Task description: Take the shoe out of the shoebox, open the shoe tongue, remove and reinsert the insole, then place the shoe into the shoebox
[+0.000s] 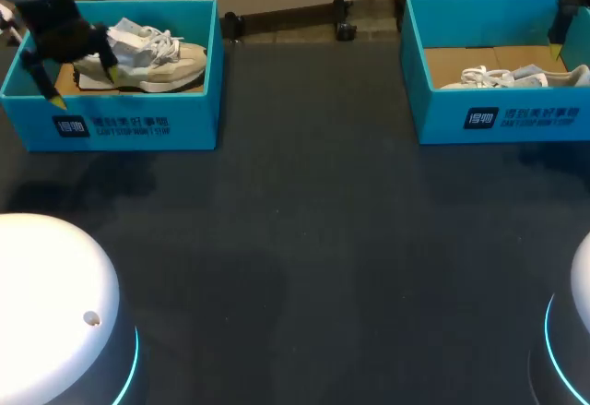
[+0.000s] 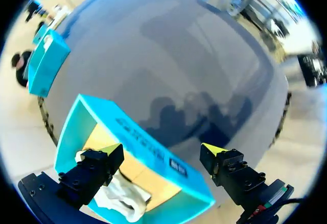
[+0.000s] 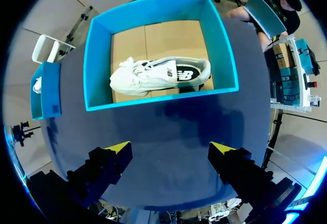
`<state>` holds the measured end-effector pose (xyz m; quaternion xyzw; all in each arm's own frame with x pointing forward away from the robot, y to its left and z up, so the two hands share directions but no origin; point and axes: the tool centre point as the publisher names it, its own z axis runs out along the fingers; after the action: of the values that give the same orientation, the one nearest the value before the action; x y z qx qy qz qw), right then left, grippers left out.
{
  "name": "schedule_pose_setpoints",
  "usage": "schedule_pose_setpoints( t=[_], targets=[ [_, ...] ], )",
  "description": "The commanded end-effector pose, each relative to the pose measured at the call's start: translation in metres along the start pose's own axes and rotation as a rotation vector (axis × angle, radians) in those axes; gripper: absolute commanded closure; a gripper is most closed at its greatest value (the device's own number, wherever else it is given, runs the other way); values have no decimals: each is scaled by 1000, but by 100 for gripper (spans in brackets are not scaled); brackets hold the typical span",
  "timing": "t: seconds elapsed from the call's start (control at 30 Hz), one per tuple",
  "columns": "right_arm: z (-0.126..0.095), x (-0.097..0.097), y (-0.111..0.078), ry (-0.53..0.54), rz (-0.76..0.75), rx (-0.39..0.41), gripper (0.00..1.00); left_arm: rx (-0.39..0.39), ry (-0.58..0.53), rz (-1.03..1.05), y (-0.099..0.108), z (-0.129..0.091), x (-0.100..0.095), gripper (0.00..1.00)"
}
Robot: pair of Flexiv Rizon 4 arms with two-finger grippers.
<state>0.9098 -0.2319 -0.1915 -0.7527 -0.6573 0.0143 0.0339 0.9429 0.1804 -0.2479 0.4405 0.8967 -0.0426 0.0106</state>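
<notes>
Your two white arm bases sit in the lower corners of the head view, the left base (image 1: 46,303) and the right base (image 1: 583,331), each with a thin cyan ring of light. The middle of the frame shows only the table (image 1: 313,239), a dark grey surface running from the bases up to the boxes.

At upper left stands the left shoebox (image 1: 138,128), bright teal with a cardboard floor. A beige shoe (image 1: 161,62) lies inside it with its toe towards the box's right wall, and something pale and crumpled sits at its opening. Your left gripper (image 2: 161,150) hangs over this box's left end. Its fingers are spread wide and hold nothing. In the wrist view the box's front wall passes between them, one finger (image 2: 97,165) over the inside and the other over the table outside. You cannot tell whether either one touches the wall.

At upper right stands the right shoebox (image 3: 153,99), also teal. A white shoe (image 3: 158,76) stands upright on the cardboard, close to the wall nearest the gripper. Your right gripper (image 3: 171,150) is above the table with this box ahead of it. Its fingers are wide apart and it carries nothing.
</notes>
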Motion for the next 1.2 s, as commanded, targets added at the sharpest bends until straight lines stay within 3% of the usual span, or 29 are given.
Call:
schedule_pose_setpoints(
  t=[0.03,0.13,0.63,0.67,0.73,0.77,0.83,0.9,0.97,1.03,1.2],
  targets=[
    [0,0,-1,-1,1,-2,0,56,26,193,60,-5,-4,0],
    [0,0,-1,-1,1,-2,0,6,-61,270,95,-17,-3,0],
    [0,0,-1,-1,1,-2,0,7,-55,285,96,-17,-4,0],
    [0,0,-1,-1,1,-2,0,-73,-32,329,102,-14,-9,0],
    [0,0,-1,-1,1,-2,0,-52,-13,400,116,-12,-14,0],
    [0,0,-1,-1,1,-2,0,-118,7,413,124,-10,-16,0],
    [0,0,-1,-1,1,-2,0,-87,16,488,140,-9,-19,0],
    [0,0,-1,-1,1,-2,0,-153,38,508,157,-5,-23,0],
    [0,0,-1,-1,1,-2,0,-95,42,536,173,-4,-28,0],
    [0,0,-1,-1,1,-2,0,-118,56,541,188,-1,-32,0],
    [0,0,-1,-1,1,-2,0,-84,33,565,216,1,-40,0]
  ],
)
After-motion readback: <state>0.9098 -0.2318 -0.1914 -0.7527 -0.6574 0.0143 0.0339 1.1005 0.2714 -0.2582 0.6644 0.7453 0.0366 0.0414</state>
